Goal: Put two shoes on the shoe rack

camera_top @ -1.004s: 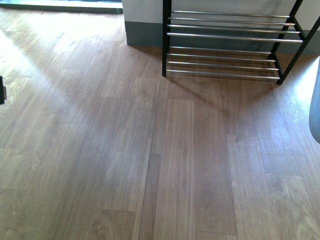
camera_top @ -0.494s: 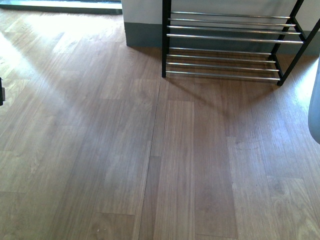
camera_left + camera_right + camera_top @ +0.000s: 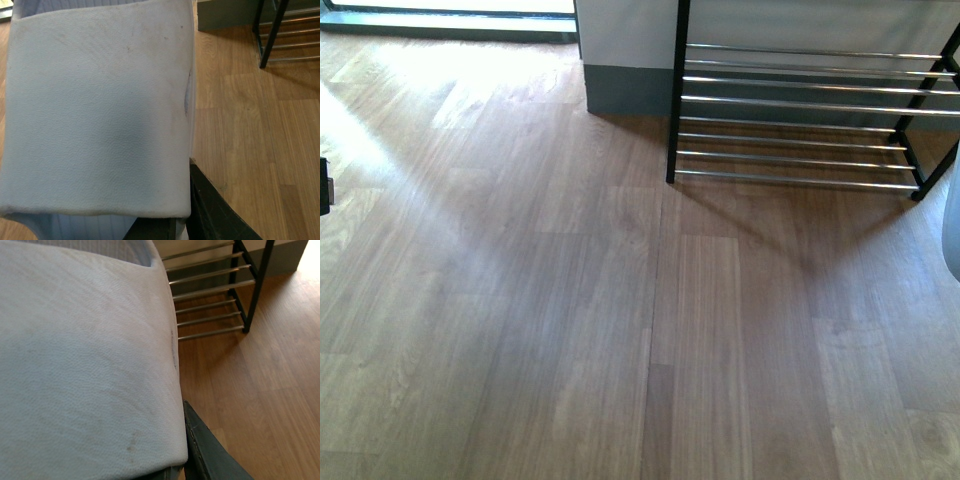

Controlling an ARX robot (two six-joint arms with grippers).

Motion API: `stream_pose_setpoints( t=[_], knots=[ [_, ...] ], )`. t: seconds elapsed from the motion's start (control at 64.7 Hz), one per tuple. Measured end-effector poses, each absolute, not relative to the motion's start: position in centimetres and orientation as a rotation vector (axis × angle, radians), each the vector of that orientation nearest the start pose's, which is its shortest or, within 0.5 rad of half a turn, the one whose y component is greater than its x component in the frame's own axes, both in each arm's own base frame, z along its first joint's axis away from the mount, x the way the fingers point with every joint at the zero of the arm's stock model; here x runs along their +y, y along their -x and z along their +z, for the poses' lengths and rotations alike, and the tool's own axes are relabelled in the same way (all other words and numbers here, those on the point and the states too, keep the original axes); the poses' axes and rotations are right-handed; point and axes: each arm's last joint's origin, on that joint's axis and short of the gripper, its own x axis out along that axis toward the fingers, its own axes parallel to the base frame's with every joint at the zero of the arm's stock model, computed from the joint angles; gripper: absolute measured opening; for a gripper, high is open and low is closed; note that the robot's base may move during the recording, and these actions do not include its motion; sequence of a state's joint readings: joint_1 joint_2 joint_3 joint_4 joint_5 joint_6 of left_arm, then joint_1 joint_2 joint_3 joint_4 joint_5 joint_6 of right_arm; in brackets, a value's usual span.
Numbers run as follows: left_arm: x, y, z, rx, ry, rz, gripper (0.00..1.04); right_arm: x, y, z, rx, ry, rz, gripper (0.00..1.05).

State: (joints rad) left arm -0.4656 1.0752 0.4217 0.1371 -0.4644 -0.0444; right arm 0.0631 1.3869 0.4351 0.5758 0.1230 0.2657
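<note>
The 2 dark fingers of the left end effector (image 3: pixel 212 212) show in the left wrist view, and they lie tight against the edge of the 1st shoe (image 3: pixel 100 110). The shoe's scuffed white sole fills most of that picture and hangs clear of the wooden floor (image 3: pixel 240 130), and the end effector is clamped on it. Across the front view the floor runs in planks to a white wall (image 3: pixel 620 30) with grey skirting (image 3: pixel 625 90) at the back. In front of that skirting the shoe rack (image 3: pixel 790 141) stands on the floor, black-framed, with 2 tiers of chrome rods in view. At the right border of the front view a pale curved edge (image 3: pixel 951 225) pokes in, too cropped to name. In the right wrist view the right end effector (image 3: pixel 210 450), likewise with 2 dark fingers showing, is clamped on the 2nd shoe (image 3: pixel 85 355). Its sole faces the camera, above the floor, with the rack near beyond it. Neither shoe touches the rack.
</note>
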Motion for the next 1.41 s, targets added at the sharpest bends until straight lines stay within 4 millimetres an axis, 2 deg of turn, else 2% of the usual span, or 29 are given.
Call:
stream_pose_setpoints(
  t=[1.406],
  knots=[
    [-8.13, -19.09, 18.73, 0.465, -0.193, 0.009, 0.02, 1.28, -25.22, 16.27, 0.365, -0.227, -0.106, 0.01]
  ],
)
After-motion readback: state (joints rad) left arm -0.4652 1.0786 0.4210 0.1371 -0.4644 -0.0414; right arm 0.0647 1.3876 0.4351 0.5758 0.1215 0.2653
